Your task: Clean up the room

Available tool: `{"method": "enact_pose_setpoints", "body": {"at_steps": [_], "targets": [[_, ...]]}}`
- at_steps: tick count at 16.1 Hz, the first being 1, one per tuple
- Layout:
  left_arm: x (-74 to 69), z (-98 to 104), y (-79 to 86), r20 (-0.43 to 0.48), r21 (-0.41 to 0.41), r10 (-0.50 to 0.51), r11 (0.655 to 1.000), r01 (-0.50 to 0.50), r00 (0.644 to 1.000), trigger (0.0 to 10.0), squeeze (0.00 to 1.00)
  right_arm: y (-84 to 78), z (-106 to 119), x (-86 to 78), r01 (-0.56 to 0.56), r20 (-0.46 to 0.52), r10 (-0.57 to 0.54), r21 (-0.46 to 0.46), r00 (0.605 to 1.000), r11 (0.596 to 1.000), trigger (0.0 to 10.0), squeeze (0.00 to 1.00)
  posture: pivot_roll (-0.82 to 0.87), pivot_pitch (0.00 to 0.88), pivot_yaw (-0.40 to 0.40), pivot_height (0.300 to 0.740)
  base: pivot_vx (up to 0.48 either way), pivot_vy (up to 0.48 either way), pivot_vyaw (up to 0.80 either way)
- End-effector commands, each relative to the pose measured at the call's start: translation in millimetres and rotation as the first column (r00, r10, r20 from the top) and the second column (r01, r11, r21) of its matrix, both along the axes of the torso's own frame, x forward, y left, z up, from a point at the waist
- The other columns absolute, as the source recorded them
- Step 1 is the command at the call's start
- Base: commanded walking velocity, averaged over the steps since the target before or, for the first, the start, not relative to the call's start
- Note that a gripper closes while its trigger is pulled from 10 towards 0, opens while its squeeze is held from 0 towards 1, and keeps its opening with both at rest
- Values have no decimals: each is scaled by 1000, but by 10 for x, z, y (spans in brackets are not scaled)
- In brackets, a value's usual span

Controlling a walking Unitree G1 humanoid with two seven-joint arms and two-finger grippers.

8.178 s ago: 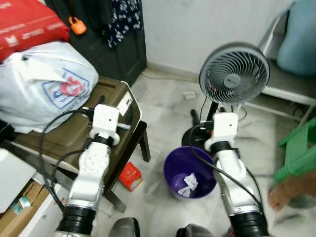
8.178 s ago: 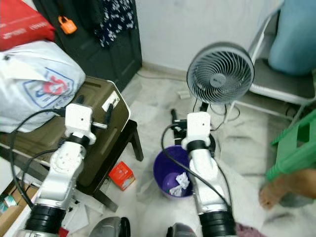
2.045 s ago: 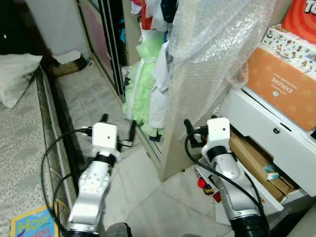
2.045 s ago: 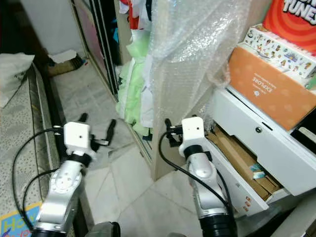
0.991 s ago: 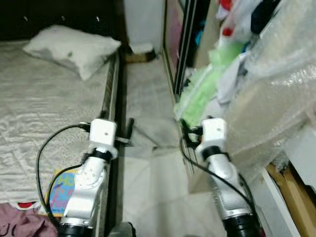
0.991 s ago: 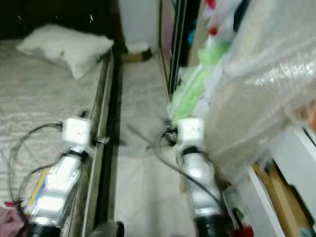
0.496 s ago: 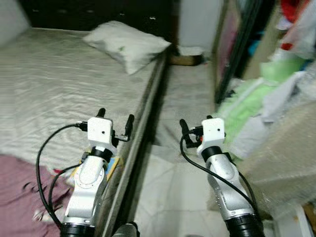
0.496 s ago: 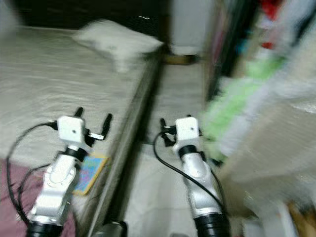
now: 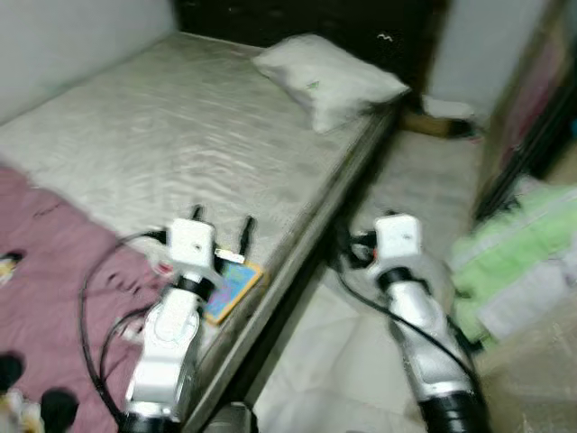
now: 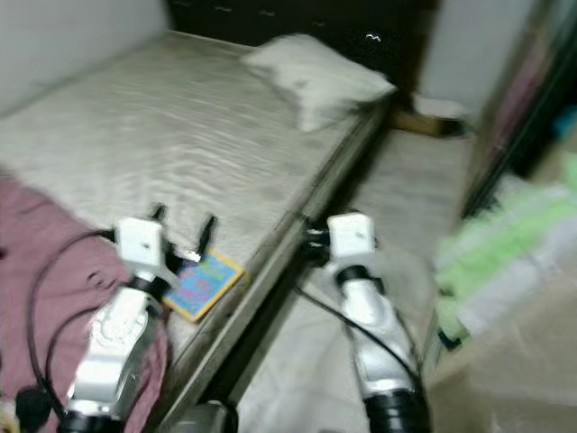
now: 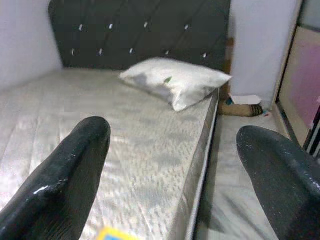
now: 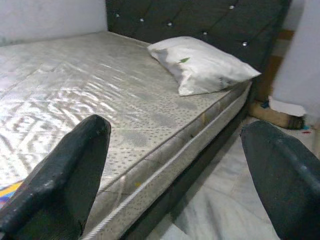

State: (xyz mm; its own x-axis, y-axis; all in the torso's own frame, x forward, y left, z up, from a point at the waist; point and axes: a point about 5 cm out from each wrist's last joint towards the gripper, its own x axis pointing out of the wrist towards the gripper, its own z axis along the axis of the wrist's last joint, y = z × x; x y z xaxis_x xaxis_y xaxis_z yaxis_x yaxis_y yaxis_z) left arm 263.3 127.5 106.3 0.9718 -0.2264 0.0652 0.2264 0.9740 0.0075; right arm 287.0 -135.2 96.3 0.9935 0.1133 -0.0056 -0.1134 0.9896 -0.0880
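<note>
I'm looking down at a bed: the bare mattress spreads across the upper left of the frame, and a white pillow lies near its far end, against a dark buttoned headboard. No brand or writing reads anywhere; the head views are soft with blur. A small colourful book lies flat near the mattress's near edge, its cover print too smeared to read. A maroon cloth covers the lower left of the frame, running out past the picture edge, with the dark ears of a cartoon mouse printed on it.

My left gripper hovers over the mattress just beside the book, fingers spread apart and holding nothing. My right gripper is out over the mattress edge and the floor strip; its wrist camera shows both fingers wide apart, empty.

Right of the bed, a narrow strip of pale tiled floor runs toward the upper right. A heap of green and white clothes crowds the right edge, partly cut off.
</note>
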Motion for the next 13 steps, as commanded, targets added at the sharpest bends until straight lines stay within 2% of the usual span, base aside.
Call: {"method": "enact_pose_setpoints", "body": {"at_steps": [1, 2, 4, 6, 9, 13], "targets": [[-75, -25, 154, -21, 25, 53, 998, -53, 998, 10000, 0, 36, 21, 8, 4, 14, -5, 21, 1000, 1000, 10000, 0, 23, 50, -13, 740, 0, 0, 800], [-126, -43, 192, -21, 33, 79, 996, -78, 997, 10000, 0, 9, 28, 8, 24, 20, -25, 24, 999, 999, 10000, 0, 30, 52, -15, 740, 0, 0, 800], [-142, -67, 291, -33, 67, 181, 982, -179, 983, 10000, 0, -19, 67, 19, 49, 37, -50, 32, 998, 998, 10000, 0, 33, 55, -13, 740, 0, 0, 800], [-160, -44, 291, -20, 76, 186, 980, -184, 982, 10000, 0, -18, 61, 14, 50, 34, -52, 37, 998, 998, 10000, 0, 30, 57, -10, 740, 0, 0, 800], [-156, -65, 290, -55, 60, 186, 981, -183, 981, 10000, 0, -13, 38, 13, 54, 27, -55, 38, 998, 998, 10000, 0, 31, 61, -9, 740, 0, 0, 800], [-150, -64, 259, -58, 64, 162, 985, -158, 985, 10000, 0, -1, 40, 7, 46, 25, -47, 38, 999, 998, 10000, 0, 25, 72, -9, 740, 0, 0, 800]]}}
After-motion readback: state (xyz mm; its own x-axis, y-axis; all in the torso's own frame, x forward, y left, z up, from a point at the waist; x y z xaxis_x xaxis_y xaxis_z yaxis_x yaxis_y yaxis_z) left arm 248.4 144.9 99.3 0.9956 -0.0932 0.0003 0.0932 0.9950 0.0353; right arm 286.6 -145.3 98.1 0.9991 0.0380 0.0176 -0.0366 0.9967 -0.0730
